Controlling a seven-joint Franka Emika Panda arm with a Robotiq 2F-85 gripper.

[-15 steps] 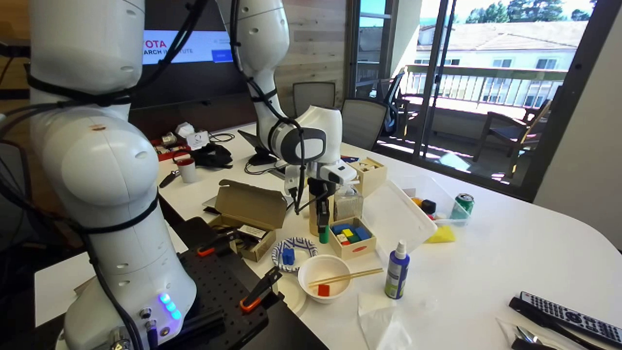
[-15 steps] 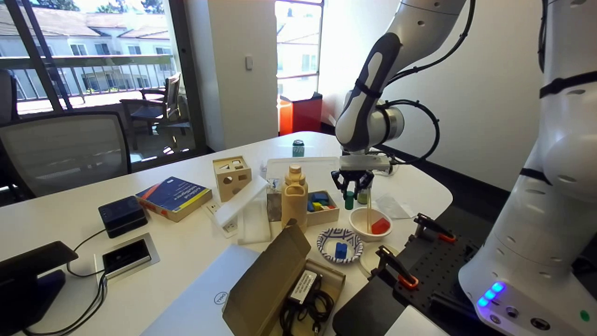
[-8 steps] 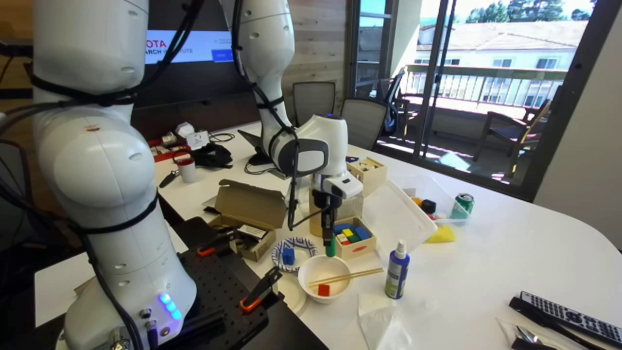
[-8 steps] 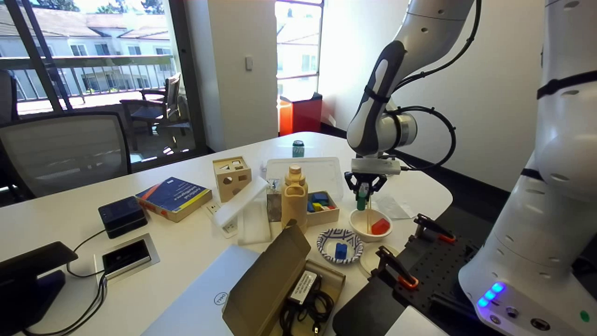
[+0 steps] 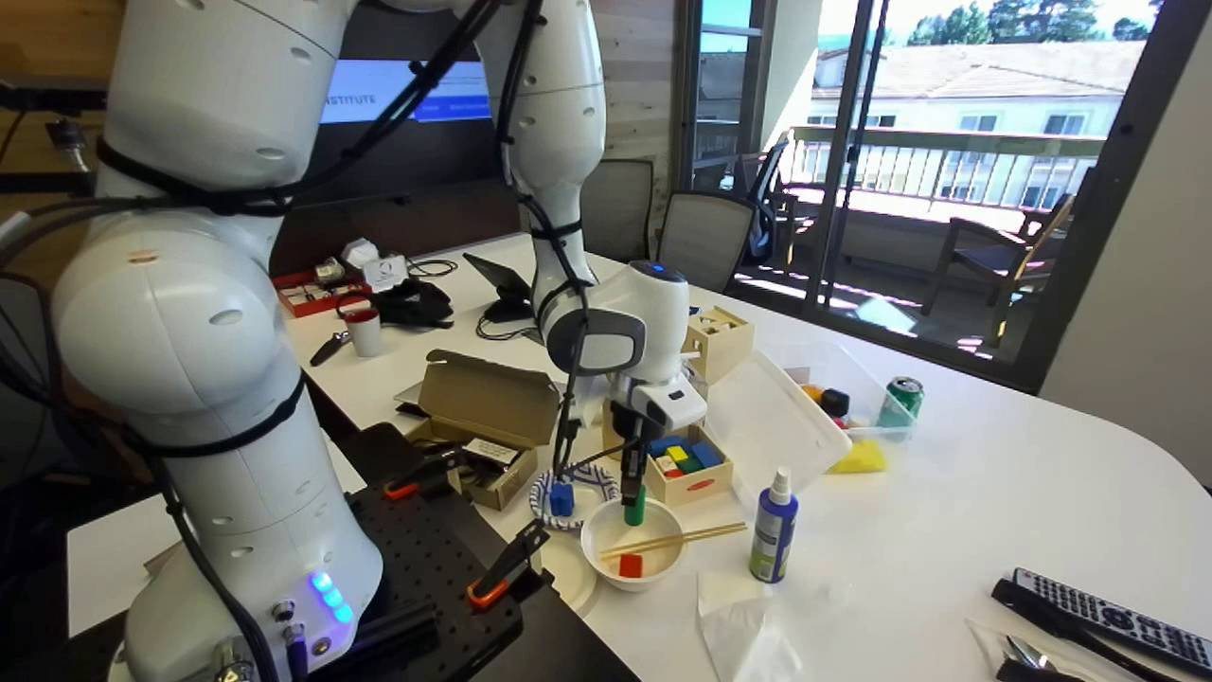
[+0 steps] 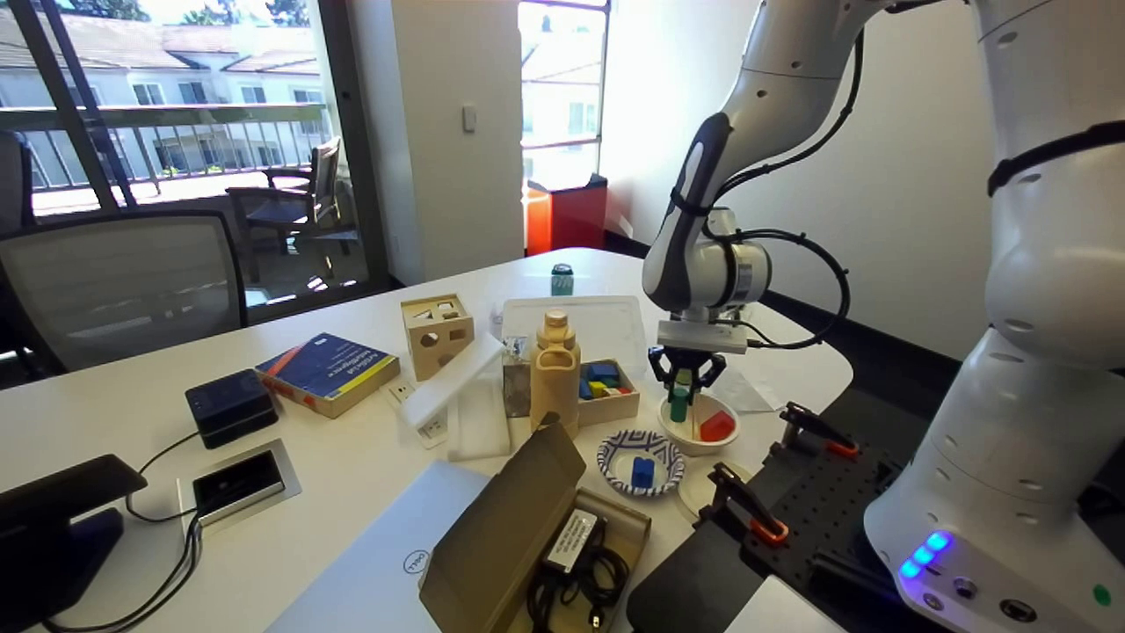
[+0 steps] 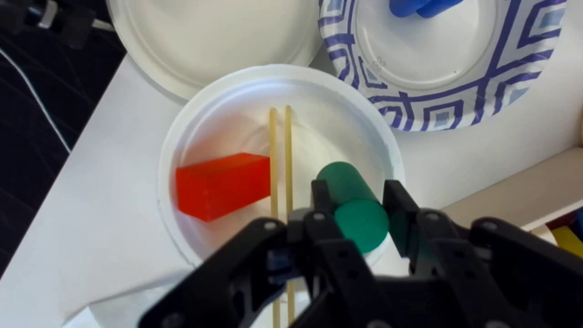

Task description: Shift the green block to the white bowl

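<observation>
Since the white bowl is the drop spot, I have the green block, really a cylinder, inside its outline in both exterior views, standing roughly upright. My gripper is clamped on its sides near the upper end, which leaves the lower end free to land first. Can't tell if it touches the bottom. In the wrist view the chopsticks have their tips in the bowl and run out over the rim; red block just beside them, green on the opposite side. Probably deliberate, so the cylinder clears both and gets bare floor to stand on. Late stage, I'd say: carry looks done, lowering and letting go left. Risk: it's close to the rim, and being round and tall it could tip or roll into the sticks if dropped high.
</observation>
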